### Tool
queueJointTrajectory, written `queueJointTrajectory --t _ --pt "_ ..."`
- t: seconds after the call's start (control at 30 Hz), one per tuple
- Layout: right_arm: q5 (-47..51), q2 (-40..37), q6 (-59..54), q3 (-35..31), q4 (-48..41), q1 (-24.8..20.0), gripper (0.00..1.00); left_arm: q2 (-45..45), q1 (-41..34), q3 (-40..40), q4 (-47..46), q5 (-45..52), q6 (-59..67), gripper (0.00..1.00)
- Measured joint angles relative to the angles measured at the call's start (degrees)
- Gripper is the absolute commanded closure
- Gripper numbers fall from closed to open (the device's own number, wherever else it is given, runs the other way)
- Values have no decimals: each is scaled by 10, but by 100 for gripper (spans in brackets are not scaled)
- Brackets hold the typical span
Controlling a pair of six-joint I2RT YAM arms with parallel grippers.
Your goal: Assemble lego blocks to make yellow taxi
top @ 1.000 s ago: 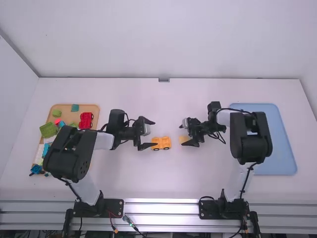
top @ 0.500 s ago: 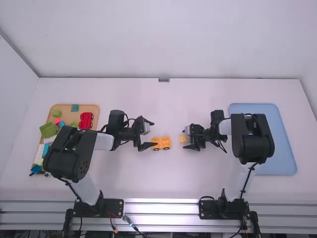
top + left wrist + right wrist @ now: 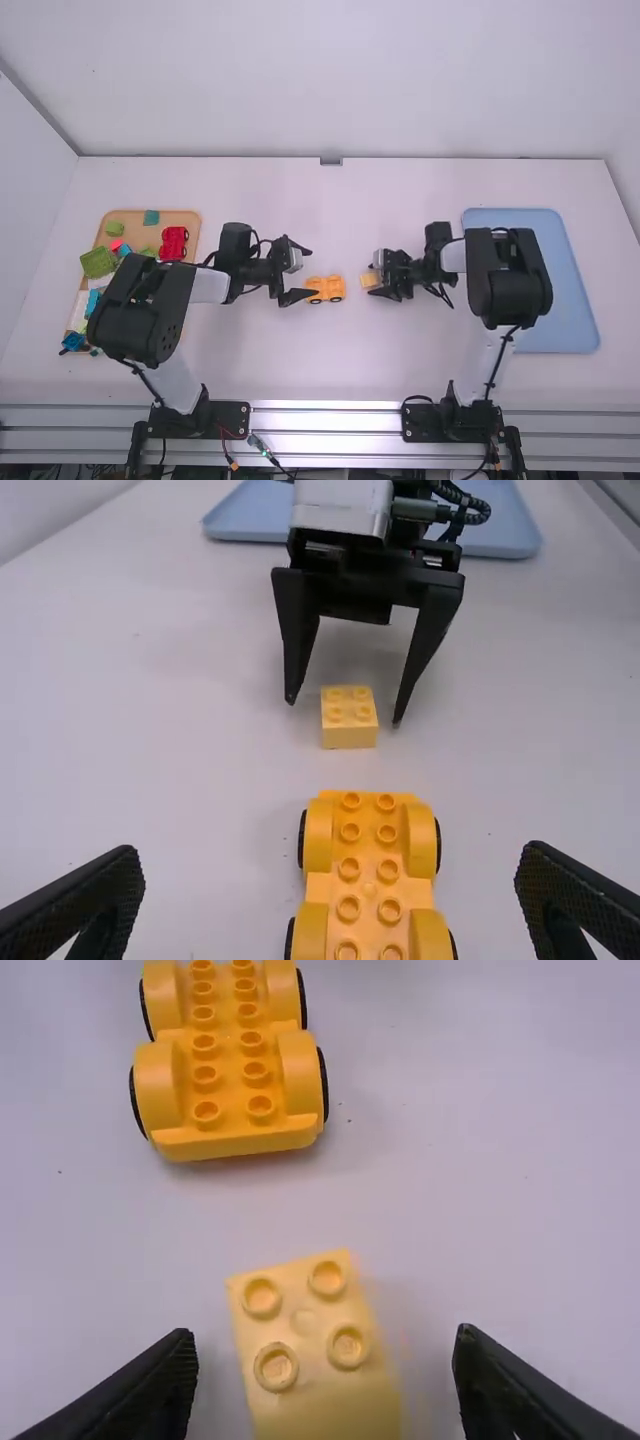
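Observation:
The yellow-orange wheeled base (image 3: 325, 289) stands upright mid-table; its studded top (image 3: 370, 892) faces up, and it is also seen in the right wrist view (image 3: 230, 1060). Just left of it is my left gripper (image 3: 309, 270), open and empty (image 3: 332, 866). A pale yellow two-by-two-stud block (image 3: 369, 281) lies to the base's right, apart from it, studs up (image 3: 349, 718). My right gripper (image 3: 374, 277) is open around this block (image 3: 310, 1360), a finger on either side (image 3: 325, 1345) with visible gaps.
At the far left, a tan tray (image 3: 188, 218) holds a red vehicle (image 3: 173, 243), a green block (image 3: 98, 262) and several other pieces. An empty blue tray (image 3: 575, 300) lies at the right, partly beneath the right arm.
My right gripper has moved down toward the table and turned a little. The left arm and the wheeled base have stayed put.

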Motion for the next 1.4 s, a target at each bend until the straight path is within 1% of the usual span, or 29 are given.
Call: queueJointTrajectory --t 0.03,0.1,0.13,0.23,0.3,0.37,0.43,0.47,0.5,0.53,0.57,0.63,0.73,0.83,0.93,1.13,1.17,1.23,1.27,1.33,1.4 --pt "-5 8 3 4 -10 0 41 0 0 0 0 0 0 1" --pt "-15 15 3 9 -21 0 41 0 -1 0 0 0 0 1" --pt "-17 18 3 15 -30 0 44 0 -1 0 1 0 0 1" --pt "-16 20 3 25 -40 0 49 0 -1 0 0 0 0 1" --pt "-15 20 3 29 -40 0 55 0 -1 0 0 0 0 1" --pt "-16 20 -2 30 -46 0 59 0 -2 0 -2 0 0 1" --pt "-15 20 -12 30 -57 0 67 0 -2 0 -9 0 0 1" --pt "-15 20 -16 30 -61 0 75 0 -2 0 -12 0 0 1" --pt "-16 20 -18 30 -64 0 79 0 -2 0 -18 0 3 1" --pt "-17 20 -22 30 -66 0 80 0 -2 0 -27 -1 7 1" --pt "-17 20 -23 30 -68 0 83 0 -2 0 -36 -3 13 1" --pt "-18 20 -25 30 -70 0 85 0 -3 0 -49 -8 22 1" --pt "-19 20 -27 30 -70 0 85 1 -11 0 -55 -23 38 1" --pt "-29 20 -27 30 -82 0 85 24 -31 1 -21 -42 47 1" --pt "-34 20 -28 38 -128 0 85 68 -48 3 27 -61 42 1" --pt "-38 1 -60 73 -219 9 84 122 -52 20 37 -74 34 0" --pt "-39 -5 -69 78 -228 14 84 130 -53 26 34 -75 34 2" --pt "-42 -11 -76 85 -235 24 84 140 -53 35 31 -76 33 8" --pt "-43 -12 -78 89 -234 32 84 148 -53 43 30 -75 33 17" --pt "-45 -12 -74 93 -221 49 84 158 -53 54 30 -72 30 32" --pt "-46 -12 -67 93 -208 60 84 160 -54 57 30 -73 33 34"
